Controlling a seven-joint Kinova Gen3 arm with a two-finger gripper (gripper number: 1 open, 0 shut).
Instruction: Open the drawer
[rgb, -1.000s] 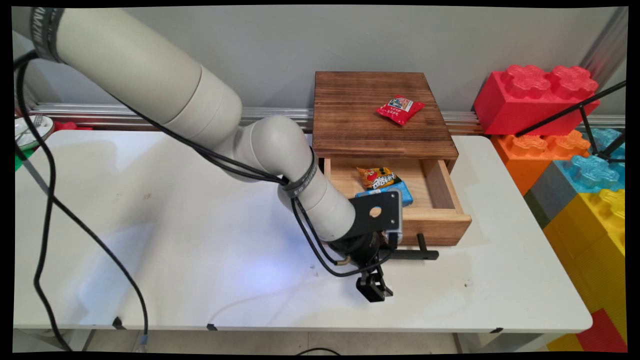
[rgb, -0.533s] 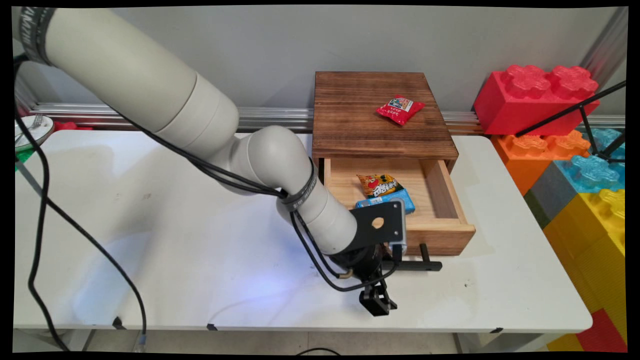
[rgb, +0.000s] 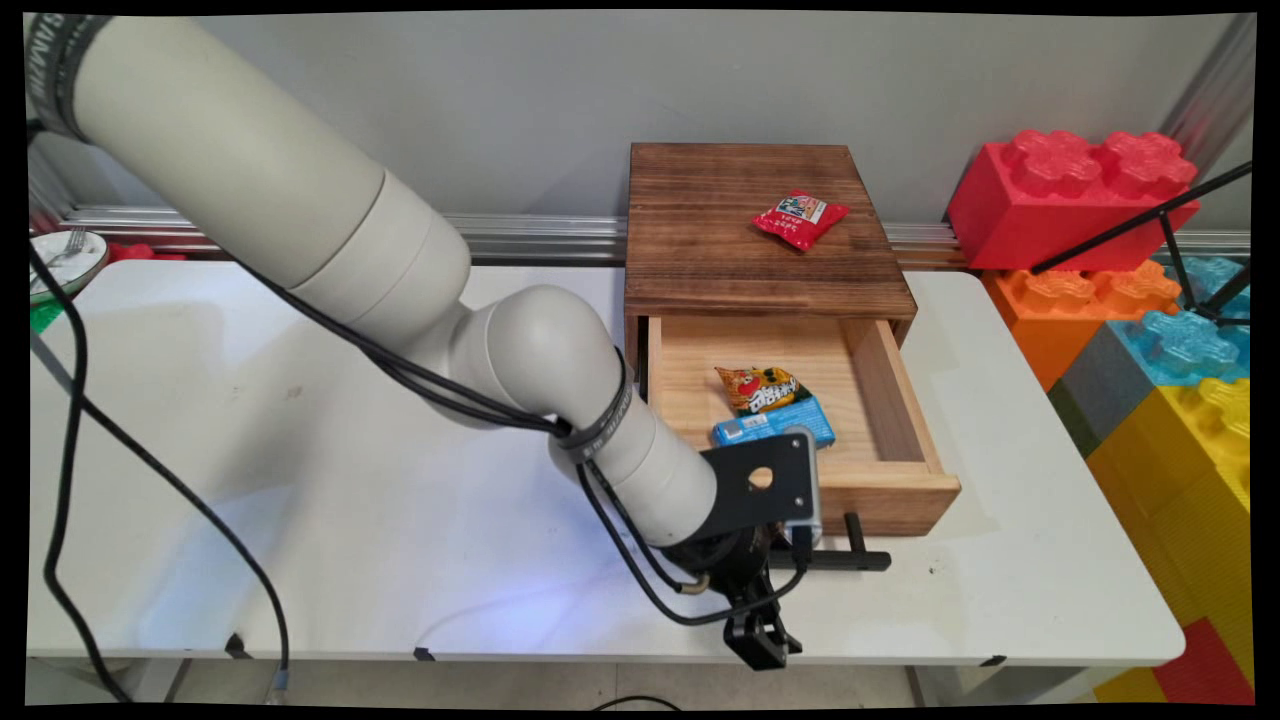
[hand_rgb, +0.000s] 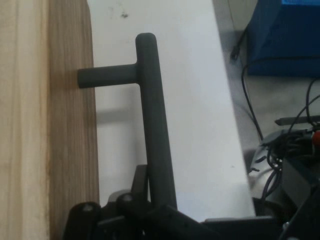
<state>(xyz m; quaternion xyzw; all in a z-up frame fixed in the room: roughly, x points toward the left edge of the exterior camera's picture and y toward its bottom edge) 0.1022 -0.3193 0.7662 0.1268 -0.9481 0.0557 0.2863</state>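
The gripper (rgb: 765, 640) is closed around the black handle (rgb: 850, 555) of the wooden drawer (rgb: 905, 495); in the hand view the handle bar (hand_rgb: 155, 140) runs down between the fingers, beside the drawer's front board (hand_rgb: 45, 125). The drawer is pulled out far from the wooden cabinet (rgb: 760, 230), and its handle is near the front edge of the white table (rgb: 300, 480). Inside the drawer an orange snack bag (rgb: 757, 387) lies toward the cabinet, and a blue packet (rgb: 772, 428) lies just in front of it, touching it. On top of the cabinet lies a red snack bag (rgb: 799, 218). To the right of the cabinet, off the table, big coloured toy blocks (rgb: 1100, 230) are stacked.
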